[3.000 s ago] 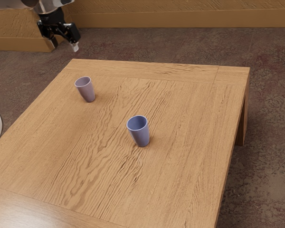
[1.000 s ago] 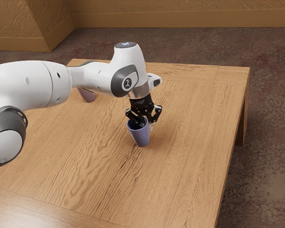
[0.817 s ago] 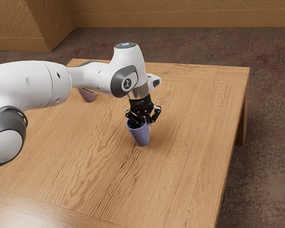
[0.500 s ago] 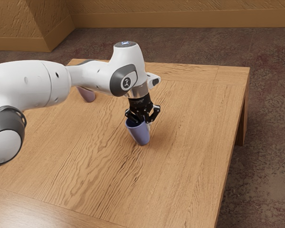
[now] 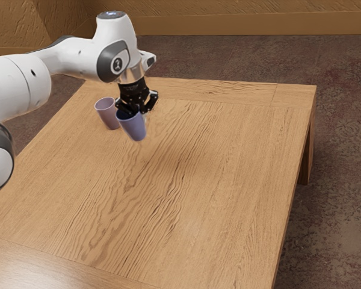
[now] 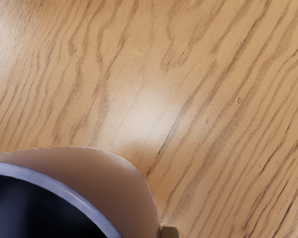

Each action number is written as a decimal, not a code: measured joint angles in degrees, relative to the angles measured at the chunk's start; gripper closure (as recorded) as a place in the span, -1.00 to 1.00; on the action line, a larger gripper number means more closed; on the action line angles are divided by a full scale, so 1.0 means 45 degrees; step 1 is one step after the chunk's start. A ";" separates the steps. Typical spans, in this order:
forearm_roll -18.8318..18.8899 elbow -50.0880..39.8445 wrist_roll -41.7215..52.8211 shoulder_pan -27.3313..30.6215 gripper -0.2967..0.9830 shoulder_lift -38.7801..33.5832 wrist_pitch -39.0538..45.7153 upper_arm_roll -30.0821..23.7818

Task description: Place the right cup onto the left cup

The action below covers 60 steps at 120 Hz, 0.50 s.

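Observation:
My black gripper (image 5: pixel 136 111) is shut on the rim of the blue cup (image 5: pixel 133 126), which hangs slightly tilted above the table. Close by, on the exterior view's left, the pink cup (image 5: pixel 108 114) stands upright on the wood. In the exterior view a small gap of table shows between the lower parts of the two cups. The rim and dark inside of the blue cup (image 6: pixel 54 186) are large at the wrist view's lower edge.
The wooden table (image 5: pixel 216 198) extends under and around both cups, with its far edge behind them. My white arm (image 5: pixel 78 59) reaches over the table's left part in the exterior view.
Since half a second ago, my gripper has risen and moved toward the exterior view's upper left, carrying the blue cup off its spot. The pink cup, partly hidden behind the arm before, is now in plain sight.

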 joint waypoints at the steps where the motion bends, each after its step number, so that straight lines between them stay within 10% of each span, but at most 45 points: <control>1: 0.0010 0.0103 0.0005 0.0100 0.68 0.0017 -0.0029 -0.0002; 60: 0.0081 0.5376 0.0791 0.3387 0.68 0.2578 -0.1951 -0.0191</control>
